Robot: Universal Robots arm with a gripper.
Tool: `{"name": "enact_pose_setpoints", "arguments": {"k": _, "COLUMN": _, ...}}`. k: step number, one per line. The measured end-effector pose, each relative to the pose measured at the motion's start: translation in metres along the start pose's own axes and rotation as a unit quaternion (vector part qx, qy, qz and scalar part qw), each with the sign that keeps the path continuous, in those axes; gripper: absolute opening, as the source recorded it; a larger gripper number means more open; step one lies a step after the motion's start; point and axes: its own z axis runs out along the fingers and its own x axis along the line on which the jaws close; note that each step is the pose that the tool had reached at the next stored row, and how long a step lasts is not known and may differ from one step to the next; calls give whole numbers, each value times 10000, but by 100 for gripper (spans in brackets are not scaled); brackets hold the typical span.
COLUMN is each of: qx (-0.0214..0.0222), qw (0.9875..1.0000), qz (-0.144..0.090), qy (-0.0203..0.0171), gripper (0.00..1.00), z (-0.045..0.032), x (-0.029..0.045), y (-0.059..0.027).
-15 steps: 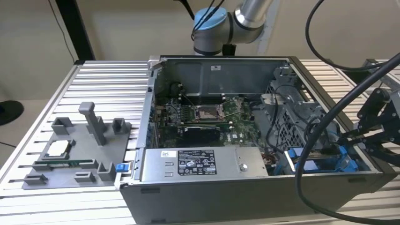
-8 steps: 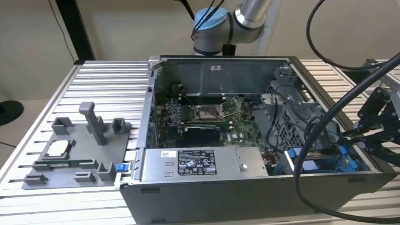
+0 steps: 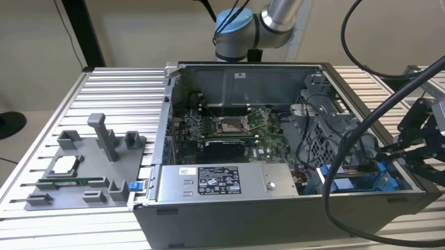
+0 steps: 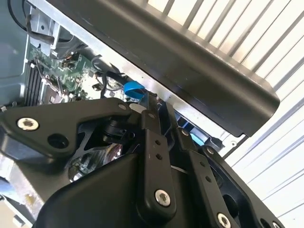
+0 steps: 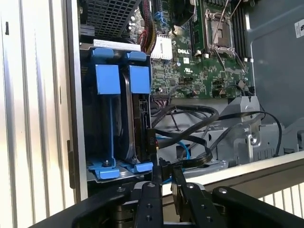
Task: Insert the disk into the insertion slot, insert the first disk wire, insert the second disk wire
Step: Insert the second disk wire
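Disk (image 5: 135, 118) upright inside insertion slot (image 5: 107, 80); tool (image 5: 166, 178) just beside slot's edge

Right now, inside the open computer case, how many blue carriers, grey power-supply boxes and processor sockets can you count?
Blue carriers: 2
Grey power-supply box: 1
Processor socket: 1
Total: 4
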Motion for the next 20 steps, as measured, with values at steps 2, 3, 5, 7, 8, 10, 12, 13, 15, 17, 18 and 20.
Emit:
{"name": "enact_pose_setpoints", "arguments": {"k": 2, "qx": 11, "qw": 10000, "qz": 19, "qy": -3, "gripper": 100, "z": 3, "x": 2, "y": 6}}
{"name": "enact_pose_setpoints", "arguments": {"k": 3, "qx": 16, "qw": 10000, "qz": 27, "qy": -5, "gripper": 100, "z": 4, "x": 3, "y": 8}}
{"name": "enact_pose_setpoints", "arguments": {"k": 5, "qx": 23, "qw": 10000, "qz": 42, "qy": -6, "gripper": 0, "z": 6, "x": 3, "y": 12}}
{"name": "enact_pose_setpoints", "arguments": {"k": 7, "qx": 29, "qw": 10000, "qz": 54, "qy": -9, "gripper": 0, "z": 8, "x": 4, "y": 14}}
{"name": "enact_pose_setpoints", "arguments": {"k": 8, "qx": 32, "qw": 10000, "qz": 59, "qy": -9, "gripper": 0, "z": 7, "x": 4, "y": 15}}
{"name": "enact_pose_setpoints", "arguments": {"k": 10, "qx": 36, "qw": 10000, "qz": 69, "qy": -10, "gripper": 0, "z": 8, "x": 4, "y": 17}}
{"name": "enact_pose_setpoints", "arguments": {"k": 12, "qx": 39, "qw": 10000, "qz": 75, "qy": -9, "gripper": 0, "z": -15, "x": -6, "y": 27}}
{"name": "enact_pose_setpoints", "arguments": {"k": 13, "qx": 38, "qw": 10000, "qz": 76, "qy": -11, "gripper": 0, "z": -45, "x": -21, "y": 32}}
{"name": "enact_pose_setpoints", "arguments": {"k": 15, "qx": 38, "qw": 10000, "qz": 77, "qy": -11, "gripper": 0, "z": -126, "x": -59, "y": 52}}
{"name": "enact_pose_setpoints", "arguments": {"k": 17, "qx": 38, "qw": 10000, "qz": 77, "qy": -12, "gripper": 0, "z": -194, "x": -90, "y": 81}}
{"name": "enact_pose_setpoints", "arguments": {"k": 18, "qx": 38, "qw": 10000, "qz": 77, "qy": -14, "gripper": 0, "z": -215, "x": -99, "y": 105}}
{"name": "enact_pose_setpoints", "arguments": {"k": 20, "qx": 37, "qw": 10000, "qz": 76, "qy": -22, "gripper": 0, "z": -240, "x": -108, "y": 168}}
